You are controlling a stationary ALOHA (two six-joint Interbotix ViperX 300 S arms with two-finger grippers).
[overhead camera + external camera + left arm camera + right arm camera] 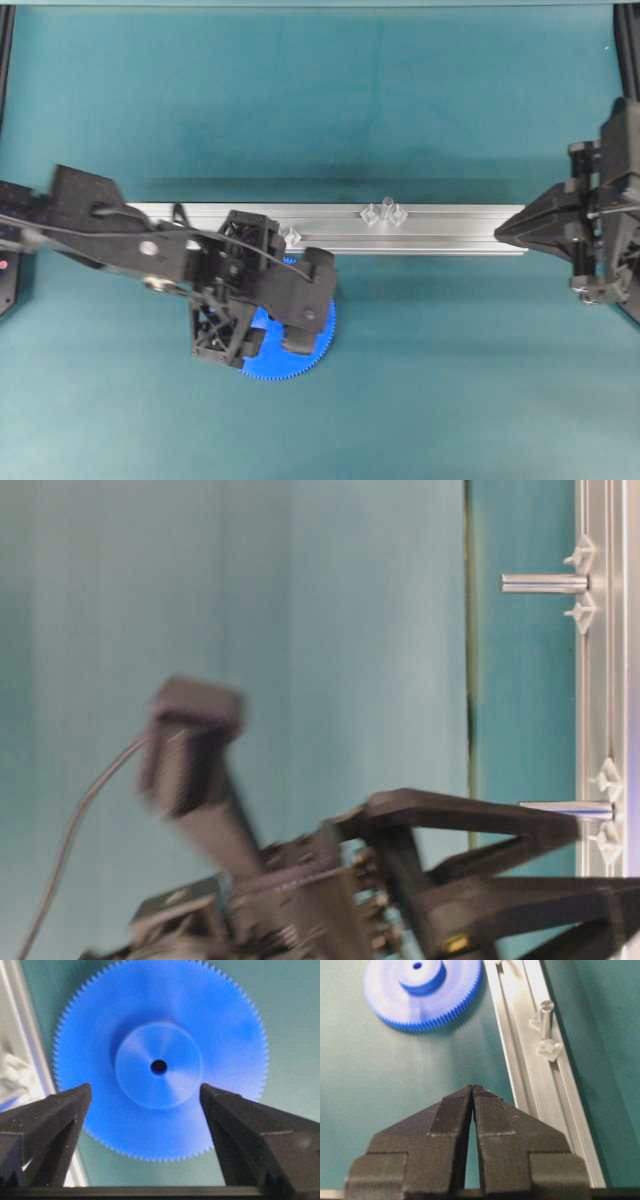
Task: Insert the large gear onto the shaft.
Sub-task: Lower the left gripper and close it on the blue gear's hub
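Teal table (450,380): left gripper (145,1092) spread wide over the large gear (160,1060); at its 9 o'clock, the rail (22,1055) could snag a finger

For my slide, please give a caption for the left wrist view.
Open left gripper poised above the large gear, which lies flat on the teal table beside the rail.

No readable text, labels or numbers anywhere.
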